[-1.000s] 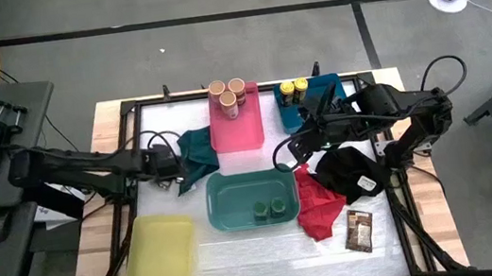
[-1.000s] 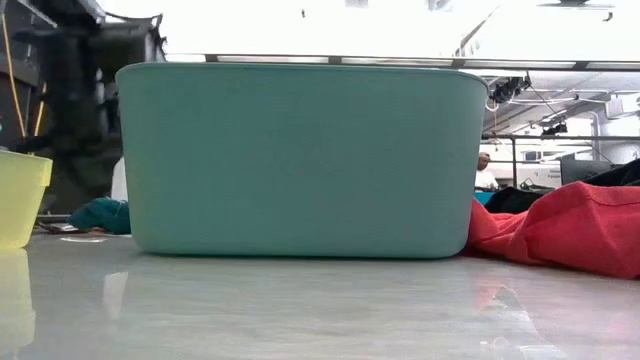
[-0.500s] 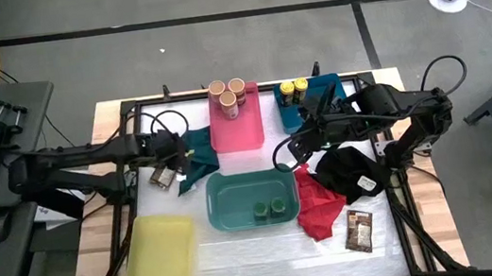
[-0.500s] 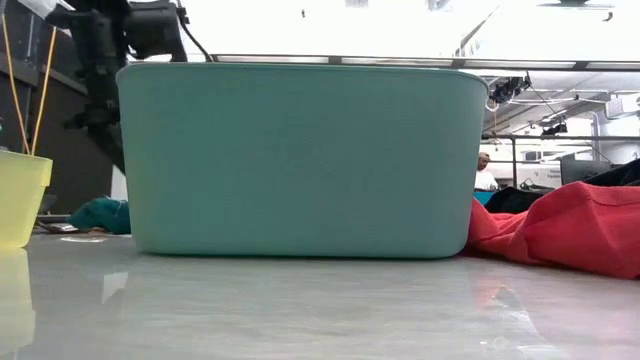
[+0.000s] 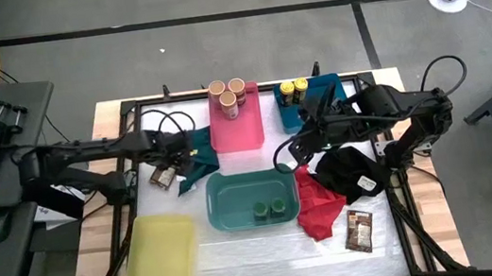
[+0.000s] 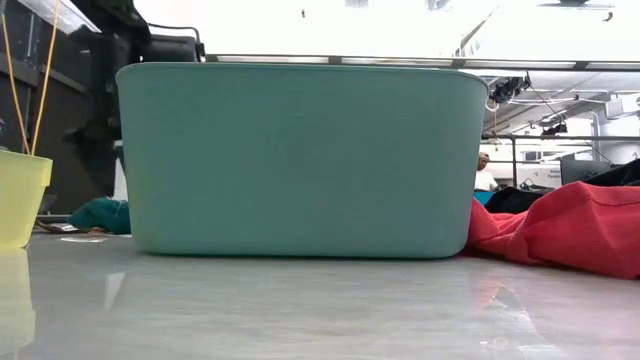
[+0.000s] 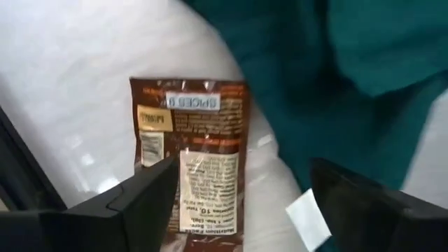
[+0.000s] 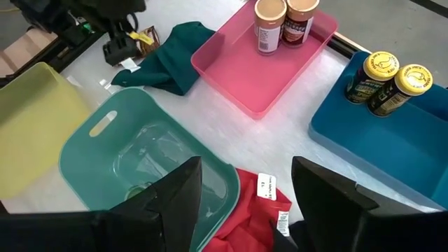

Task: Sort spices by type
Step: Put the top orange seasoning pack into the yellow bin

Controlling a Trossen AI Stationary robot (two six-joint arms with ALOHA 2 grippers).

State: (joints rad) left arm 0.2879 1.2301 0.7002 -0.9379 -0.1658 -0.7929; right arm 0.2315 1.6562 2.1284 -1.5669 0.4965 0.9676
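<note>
A flat brown spice packet (image 7: 190, 161) lies flat on the white table beside the dark green cloth (image 5: 197, 154). My left gripper (image 7: 243, 169) hangs open just above it, a finger on either side, and I cannot tell whether it touches. My right gripper (image 8: 245, 210) is open with nothing in it, above the table between the teal bin (image 5: 252, 197) and the blue bin (image 5: 313, 101). Three tan-lidded jars (image 5: 228, 95) stand in the pink bin (image 5: 238, 131). Two yellow-lidded jars (image 5: 294, 90) stand in the blue bin, and two green-lidded jars (image 5: 270, 209) in the teal bin. A second brown packet (image 5: 360, 231) lies near the right front.
A yellow bin (image 5: 159, 259) stands at the near left. A red cloth (image 5: 317, 207) and a black cloth (image 5: 355, 171) lie right of the teal bin. In the low view the teal bin's wall (image 6: 300, 160) blocks most of the table.
My left gripper has moved from the cloth's edge toward the table's far edge, risen a little and rolled. The brown packet, hidden under it a second ago, now shows on the table. It has stayed put over the last half second.
</note>
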